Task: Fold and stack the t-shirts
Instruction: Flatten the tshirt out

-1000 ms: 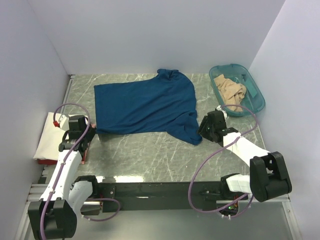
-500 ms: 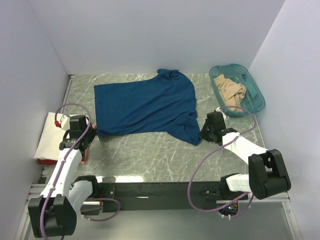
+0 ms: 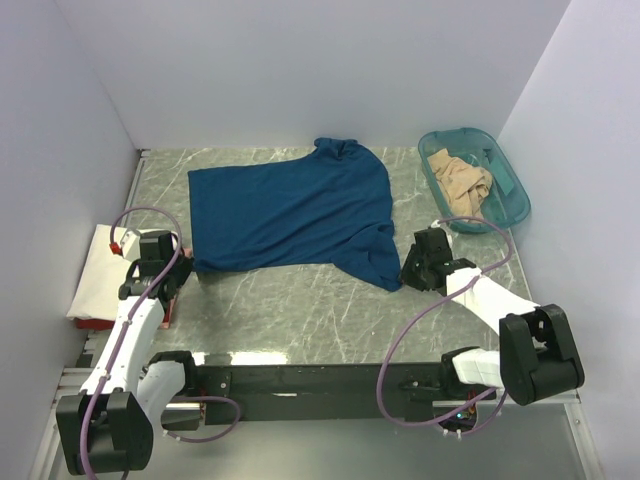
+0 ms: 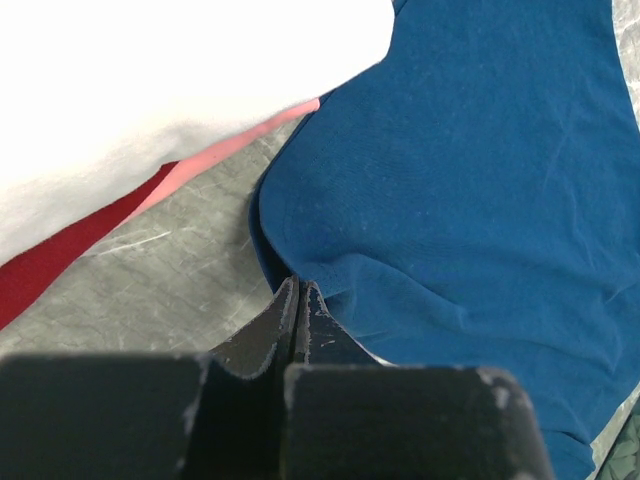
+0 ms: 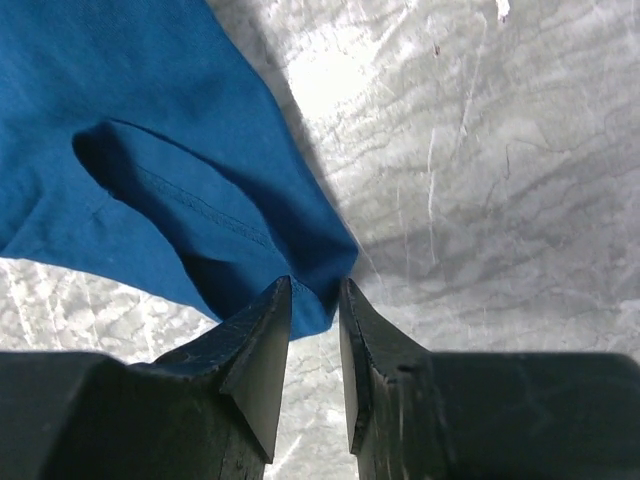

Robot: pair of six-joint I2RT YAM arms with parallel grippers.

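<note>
Navy t-shirt (image 3: 290, 215): soft matte knit, spread flat mid-desk (image 3: 300, 300) on veined grey stone-look surface. Cream-white t-shirt (image 3: 98, 275): folded rectangle at left edge, part covered by left arm (image 3: 130, 320). Tan t-shirt (image 3: 460, 182): crumpled in translucent teal tub (image 3: 510, 205). Left hand (image 4: 298, 290): pressed together at navy hem; grip on cloth unclear. Right hand (image 5: 314, 290): slightly spread, stitched sleeve corner at fingertips.

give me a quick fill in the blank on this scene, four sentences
The tan t-shirt lies crumpled inside the teal ___.
The spread-out t-shirt on the table is ___ in colour.
The cream-white t-shirt lies at the table's edge beside the ___ arm.
The left gripper is ___ on the spread-out shirt's corner.
Missing words: tub; blue; left; shut.
</note>
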